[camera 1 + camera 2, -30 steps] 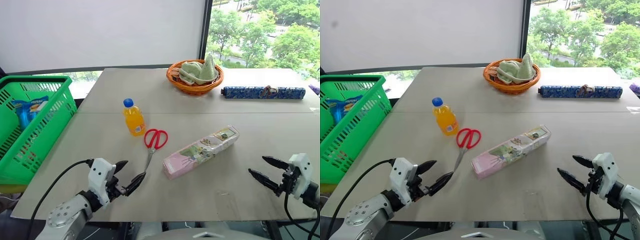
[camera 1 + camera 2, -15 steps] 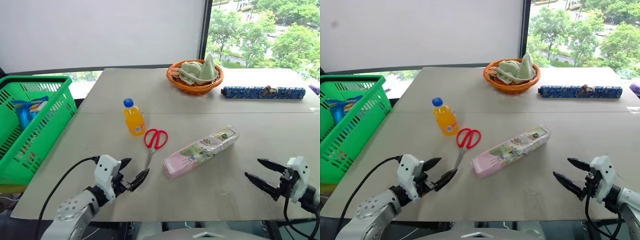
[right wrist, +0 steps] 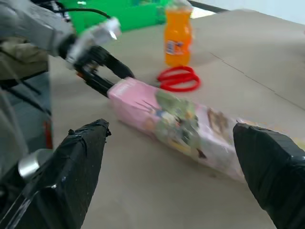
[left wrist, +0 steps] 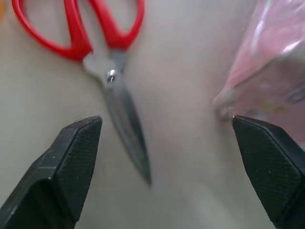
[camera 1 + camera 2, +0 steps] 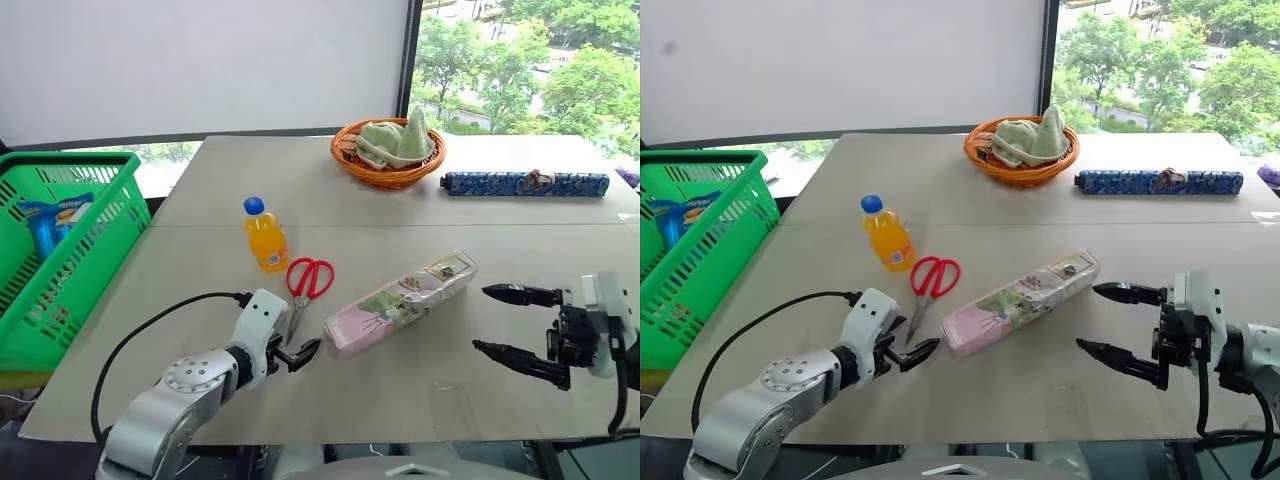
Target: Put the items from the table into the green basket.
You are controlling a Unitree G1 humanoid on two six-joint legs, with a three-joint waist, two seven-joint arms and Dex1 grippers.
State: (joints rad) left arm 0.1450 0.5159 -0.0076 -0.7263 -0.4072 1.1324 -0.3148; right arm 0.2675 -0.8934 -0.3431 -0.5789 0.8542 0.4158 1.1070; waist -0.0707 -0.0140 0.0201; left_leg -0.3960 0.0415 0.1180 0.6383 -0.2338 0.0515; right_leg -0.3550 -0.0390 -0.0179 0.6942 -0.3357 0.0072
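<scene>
On the table (image 5: 450,225) stand an orange bottle (image 5: 266,236) with a blue cap, red-handled scissors (image 5: 308,280) and a long pink flower-printed pack (image 5: 400,302), lying slantwise. My left gripper (image 5: 297,347) is open and low over the tabletop at the scissors' blade tip, just left of the pack's near end. In the left wrist view the scissors (image 4: 114,81) point between the fingers, and the pack (image 4: 267,71) lies by one finger. My right gripper (image 5: 480,318) hangs open, right of the pack and clear of it, pointing at it. The green basket (image 5: 80,270) stands at the table's left edge.
A blue snack packet (image 5: 55,215) lies inside the green basket. At the back stand a round orange wicker basket (image 5: 388,152) with cloths in it and a dark blue patterned roll (image 5: 525,183). A seam crosses the tabletop behind the bottle.
My left gripper has moved forward and right to the scissors' tip and tilted down. My right gripper has risen and swung left toward the pack. Both stay open; the items have not moved.
</scene>
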